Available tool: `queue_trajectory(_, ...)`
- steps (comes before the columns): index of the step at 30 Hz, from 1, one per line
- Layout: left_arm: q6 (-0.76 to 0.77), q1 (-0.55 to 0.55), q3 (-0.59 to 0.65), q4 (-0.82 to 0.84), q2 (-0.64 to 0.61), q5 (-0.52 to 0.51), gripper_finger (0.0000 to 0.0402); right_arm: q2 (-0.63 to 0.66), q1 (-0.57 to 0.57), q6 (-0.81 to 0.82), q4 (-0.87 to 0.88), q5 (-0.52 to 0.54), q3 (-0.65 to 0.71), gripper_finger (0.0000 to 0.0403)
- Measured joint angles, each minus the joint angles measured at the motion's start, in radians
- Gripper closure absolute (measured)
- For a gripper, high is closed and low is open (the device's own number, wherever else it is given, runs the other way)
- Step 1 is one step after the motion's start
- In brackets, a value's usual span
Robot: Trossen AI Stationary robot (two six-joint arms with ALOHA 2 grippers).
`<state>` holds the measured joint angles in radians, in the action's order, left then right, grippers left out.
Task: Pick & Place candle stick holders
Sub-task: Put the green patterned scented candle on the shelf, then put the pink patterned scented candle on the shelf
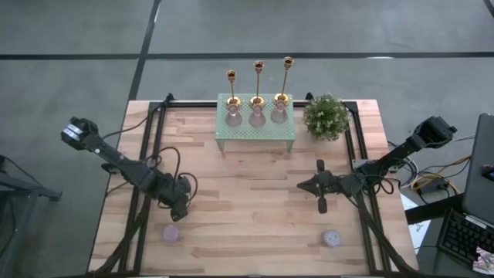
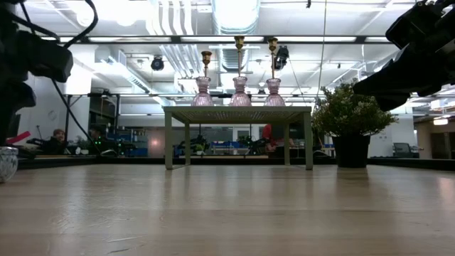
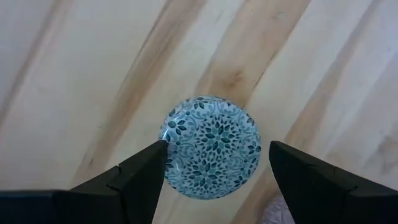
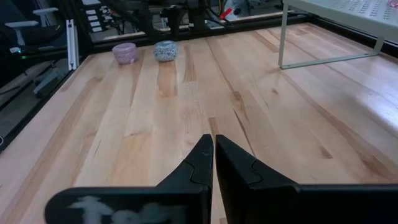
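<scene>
Three gold candle stick holders (image 1: 258, 83) of differing heights stand upright on their round bases on top of three pink glass vases on a pale green stand (image 1: 255, 131); they also show in the low view (image 2: 239, 53). My left gripper (image 1: 181, 208) is open and points down over a small round blue-patterned pot (image 3: 211, 146), with one finger on either side of it and no touch showing. My right gripper (image 1: 302, 186) is shut and empty, low over the table's middle right and pointing toward the table's left edge (image 4: 214, 149).
A small pink pot (image 1: 170, 232) sits near the left gripper, and a greyish pot (image 1: 332, 238) sits at the near right. A potted green plant (image 1: 325, 116) stands right of the stand. Black rails (image 1: 147, 154) run along both table sides. Bare wood lies between the arms.
</scene>
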<state>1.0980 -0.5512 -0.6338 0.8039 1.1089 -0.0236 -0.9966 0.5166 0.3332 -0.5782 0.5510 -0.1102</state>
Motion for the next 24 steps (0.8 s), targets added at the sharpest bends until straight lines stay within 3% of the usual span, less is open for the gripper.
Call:
queue_trajectory(15,-0.004,-0.028,0.002,-0.079,0.136,-0.022,0.0114,0.000,0.000,0.002,-0.001,0.000,0.000,0.0390)
queue_trajectory(24,-0.014,-0.028,0.000,-0.043,0.130,-0.038,0.0115,0.000,0.000,0.004,0.000,0.001,0.000,0.0390)
